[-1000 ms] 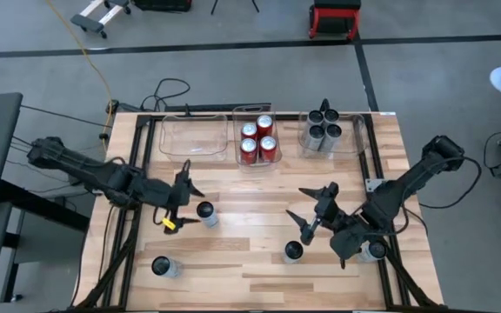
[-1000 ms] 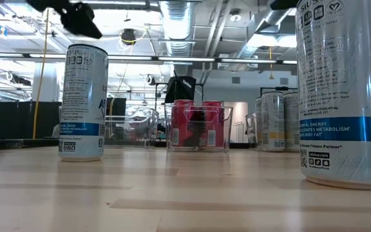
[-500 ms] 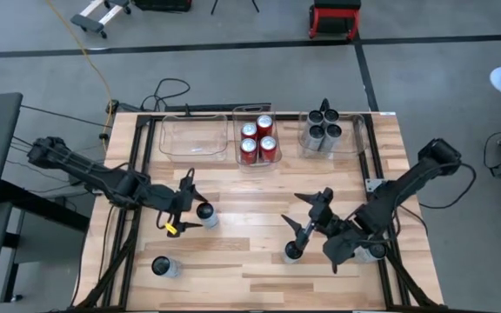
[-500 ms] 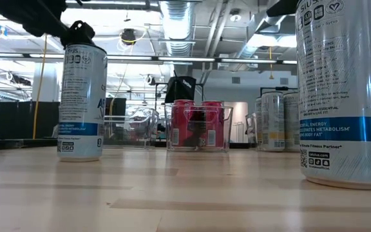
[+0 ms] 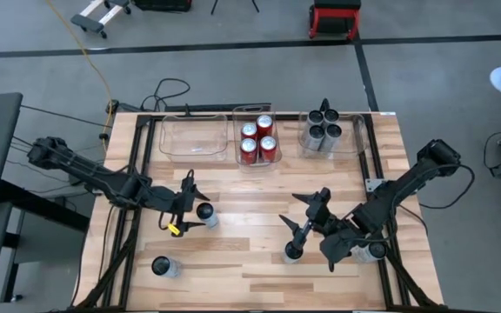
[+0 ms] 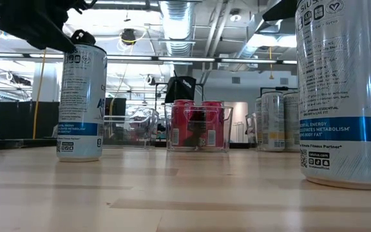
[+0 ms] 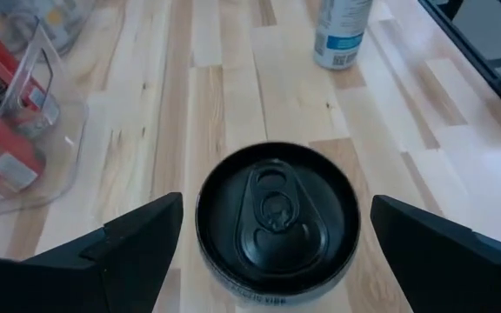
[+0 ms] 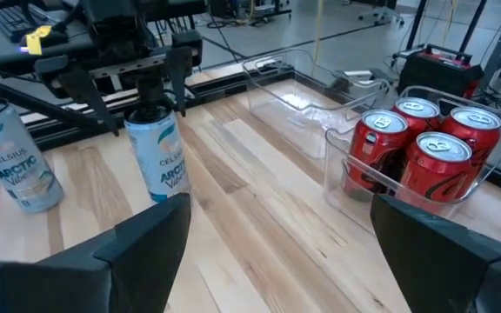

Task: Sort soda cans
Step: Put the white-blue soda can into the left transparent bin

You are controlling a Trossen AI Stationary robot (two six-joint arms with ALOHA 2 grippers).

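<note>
In the high view the left gripper (image 5: pixel 190 207) sits left of centre on the wooden bench (image 5: pixel 259 187), its fingers (image 7: pixel 133 243) spread wide on either side of a silver can with a dark top (image 5: pixel 205 213) — the left wrist view shows that black lid (image 7: pixel 277 217) lying between the two fingers with clear gaps on both sides, so nothing is clamped. The right gripper (image 5: pixel 307 222) is lower right of centre, fingers also wide apart, just beside another dark-topped silver can (image 5: pixel 293 253) near the lower middle of the frame; I cannot tell whether a finger touches it. A third silver can (image 5: pixel 163 267) stands alone at the lower left, and a fourth (image 5: pixel 371 252) shows partly under the right arm at the lower right. Along the upper edge of the bench three clear bins stand in a row: the left bin (image 5: pixel 190 136) holds no cans, the middle bin (image 5: pixel 257 160) holds four red cans (image 5: pixel 258 139), and the right bin (image 5: pixel 355 143) holds four silver cans (image 5: pixel 322 131) — all upright.
</note>
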